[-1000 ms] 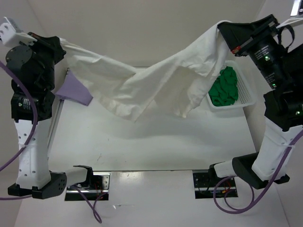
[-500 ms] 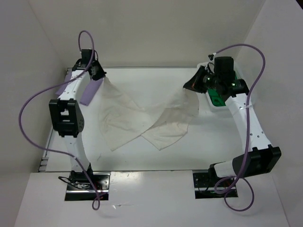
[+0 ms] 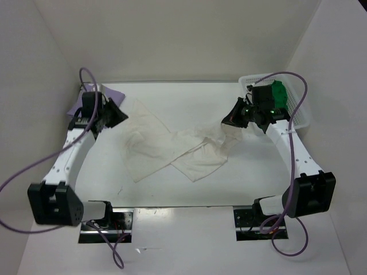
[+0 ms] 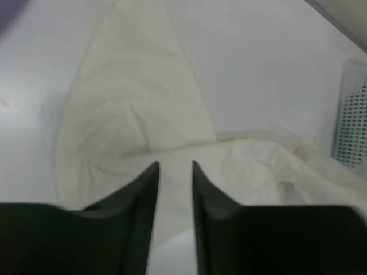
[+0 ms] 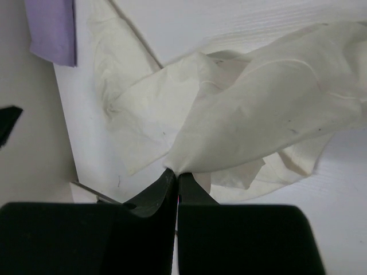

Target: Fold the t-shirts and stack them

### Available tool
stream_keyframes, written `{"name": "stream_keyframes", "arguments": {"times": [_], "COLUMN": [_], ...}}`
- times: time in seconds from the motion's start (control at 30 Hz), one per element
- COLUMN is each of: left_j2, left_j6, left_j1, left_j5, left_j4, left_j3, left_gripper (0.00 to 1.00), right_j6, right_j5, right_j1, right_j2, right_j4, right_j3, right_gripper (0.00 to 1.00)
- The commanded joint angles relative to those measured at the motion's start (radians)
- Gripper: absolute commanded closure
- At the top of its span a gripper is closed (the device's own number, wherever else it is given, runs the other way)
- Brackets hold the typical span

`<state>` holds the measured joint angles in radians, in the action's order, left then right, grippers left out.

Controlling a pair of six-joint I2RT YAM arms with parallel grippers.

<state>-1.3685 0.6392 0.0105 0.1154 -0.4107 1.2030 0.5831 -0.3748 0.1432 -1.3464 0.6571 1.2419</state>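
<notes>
My right claw (image 5: pixel 174 172) is clamped on a bunched edge of the cream shirt (image 3: pixel 166 152), holding that end well off the table (image 3: pixel 258 169). My left claw (image 4: pixel 175 166) has its fingers apart high over the shirt's left side, and I see no cloth pinched between them.

The rest of the shirt lies in the middle of the table, rumpled and partly doubled over itself, not yet flat. The purple shirt (image 5: pixel 51 26) sits at the far left corner, and the green shirt (image 3: pixel 279 90) is heaped in the basket (image 3: pixel 303 112) at far right.

I judge this cloth to be light, limp and thin. It will sag and bunch wherever I don't hold it, and it will drag across the table rather than slide cleanly. A pinch in the middle would only gather wrinkles. Better holds are the hem corners or the shoulder seams, one per claw and well apart, so the shirt can be drawn taut and laid flat before any fold. A single-layer pinch may slip, so I would take a seam.
</notes>
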Motion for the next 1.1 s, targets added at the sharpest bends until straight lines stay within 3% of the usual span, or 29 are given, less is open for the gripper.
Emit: {"name": "stream_keyframes", "arguments": {"times": [0.0,0.03,0.13,0.3,0.33,0.5,0.57,0.7,0.8,0.93,0.97,1.0,1.07], "left_j2": [0.183,0.225,0.391,0.601,0.620,0.544,0.505,0.508,0.490,0.404,0.404,0.392,0.338], "left_j6": [0.156,0.199,0.359,0.421,0.421,0.370,0.352,0.320,0.364,0.428,0.438,0.447,0.481], "left_j1": [0.000,0.009,0.023,0.032,0.032,0.032,0.032,0.032,0.054,0.074,0.074,0.074,0.074], "left_j5": [0.046,0.035,0.018,-0.010,0.050,0.078,0.089,0.107,0.115,0.066,0.038,0.014,0.023], "left_j4": [-0.054,-0.077,-0.151,-0.188,-0.159,-0.040,-0.040,-0.103,-0.163,-0.172,-0.172,-0.160,-0.119], "left_j3": [-0.266,-0.317,-0.463,-0.571,-0.580,-0.603,-0.603,-0.623,-0.661,-0.708,-0.689,-0.689,-0.689], "left_gripper": [0.76,0.81,0.81,0.83,0.83,0.82,0.87,0.87,0.69,0.57,0.51,0.38,0.35], "right_j6": [-0.028,-0.028,-0.037,-0.037,-0.037,-0.037,-0.037,-0.037,-0.025,-0.012,-0.002,-0.002,-0.002], "right_j5": [-0.002,-0.003,-0.012,-0.003,-0.003,0.017,0.033,0.072,0.073,0.073,0.073,0.073,0.082], "right_j1": [-0.007,0.004,0.024,0.058,0.058,0.076,0.076,0.085,0.085,0.095,0.095,0.095,0.095], "right_j2": [-0.010,-0.019,-0.028,-0.062,-0.071,-0.080,-0.080,-0.080,-0.080,-0.091,-0.091,-0.100,-0.109], "right_j4": [-0.077,-0.077,-0.077,-0.086,-0.086,-0.077,-0.067,-0.042,-0.042,-0.060,-0.060,-0.060,-0.060], "right_j3": [-0.016,-0.028,-0.041,-0.041,-0.041,-0.032,-0.021,0.002,0.014,0.036,0.036,0.047,0.057], "right_gripper": [1.00,1.00,1.00,1.00,1.00,1.00,1.00,1.00,1.00,1.00,1.00,1.00,1.00]}}
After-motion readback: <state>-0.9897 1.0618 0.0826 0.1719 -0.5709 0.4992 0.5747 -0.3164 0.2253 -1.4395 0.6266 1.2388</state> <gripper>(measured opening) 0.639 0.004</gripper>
